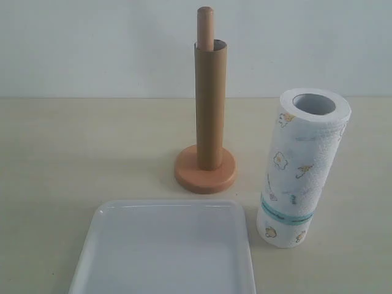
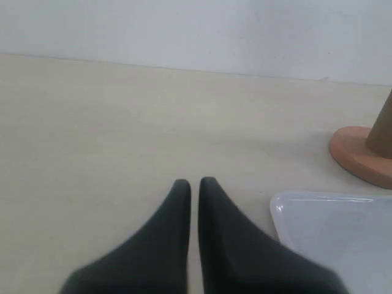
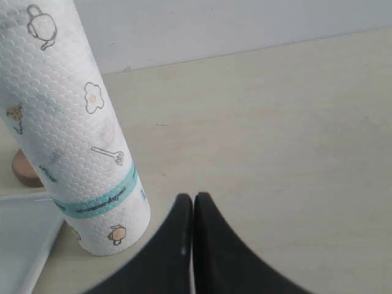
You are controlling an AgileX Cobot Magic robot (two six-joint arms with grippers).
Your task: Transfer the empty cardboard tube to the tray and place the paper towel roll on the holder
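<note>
The brown cardboard tube [image 1: 211,104] stands upright over the rod of the wooden holder [image 1: 205,173], whose round top [image 1: 205,24] sticks out above it. The white paper towel roll [image 1: 303,168] stands upright on the table to the right of the holder, next to the white tray [image 1: 162,248] at the front. Neither gripper shows in the exterior view. My left gripper [image 2: 194,182] is shut and empty, low over the table beside the tray corner [image 2: 334,226]. My right gripper [image 3: 193,197] is shut and empty, just beside the paper towel roll [image 3: 73,128].
A pale wall [image 1: 92,43] runs behind the light table [image 1: 73,153]. The holder's disc base [image 2: 358,153] shows at the edge of the left wrist view, and a tray corner [image 3: 21,239] sits by the roll in the right wrist view.
</note>
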